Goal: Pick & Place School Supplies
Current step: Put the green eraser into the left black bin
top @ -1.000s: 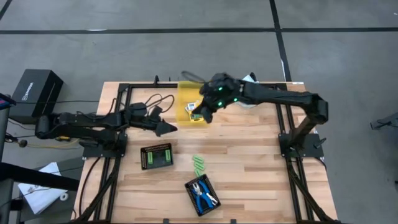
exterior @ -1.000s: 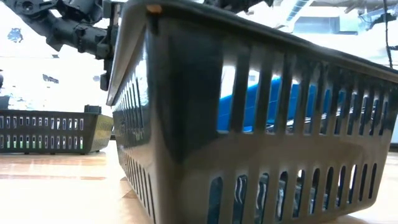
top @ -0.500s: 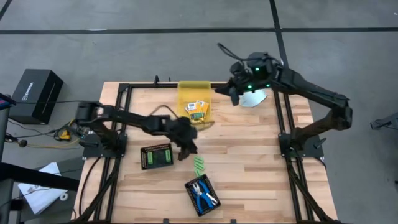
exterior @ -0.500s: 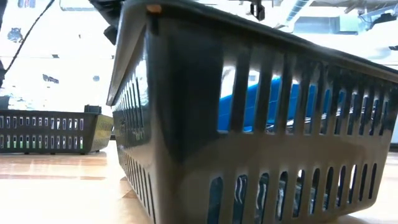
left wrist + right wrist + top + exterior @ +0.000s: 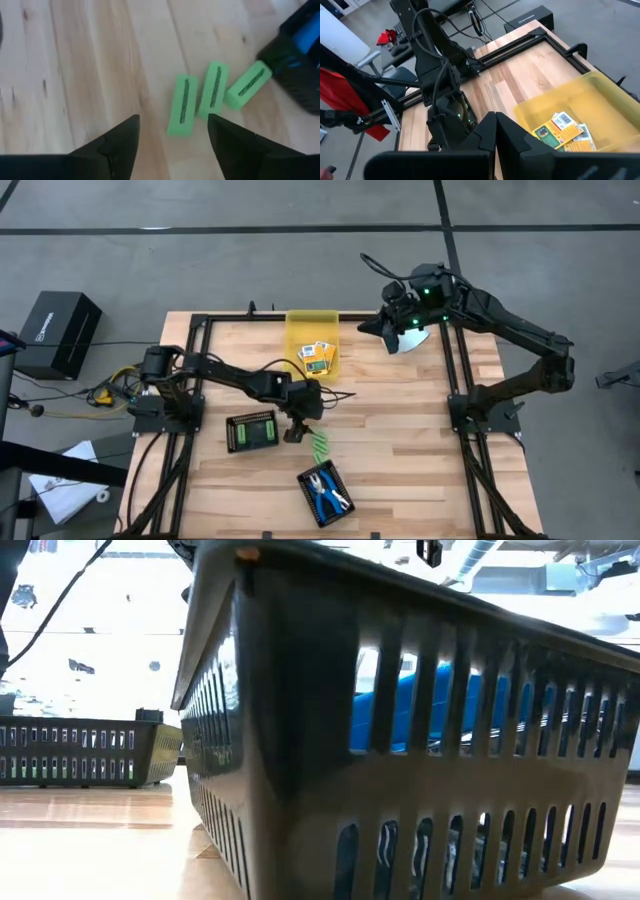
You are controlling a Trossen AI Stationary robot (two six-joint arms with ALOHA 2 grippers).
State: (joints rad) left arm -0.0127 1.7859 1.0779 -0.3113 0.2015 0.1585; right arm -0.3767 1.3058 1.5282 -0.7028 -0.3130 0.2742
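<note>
Three light-green blocks lie flat side by side on the wooden table; they also show in the high view. My left gripper is open and empty, its fingertips just short of them. Three yellow-orange boxes lie in the translucent yellow bin, and show in the right wrist view. Blue-handled tools lie in a black tray. My right gripper is shut and empty at the table's far side, right of the bin.
A second black tray holding green pieces sits left of the blocks. A white round object lies under my right arm. The near tray fills the low view. Bare wood lies at the table's centre right.
My left gripper has swung from the table's left side toward its middle and near side, ending just short of the green blocks. My right gripper has left the yellow bin and gone toward the table's far right. The boxes lie still in the bin.
</note>
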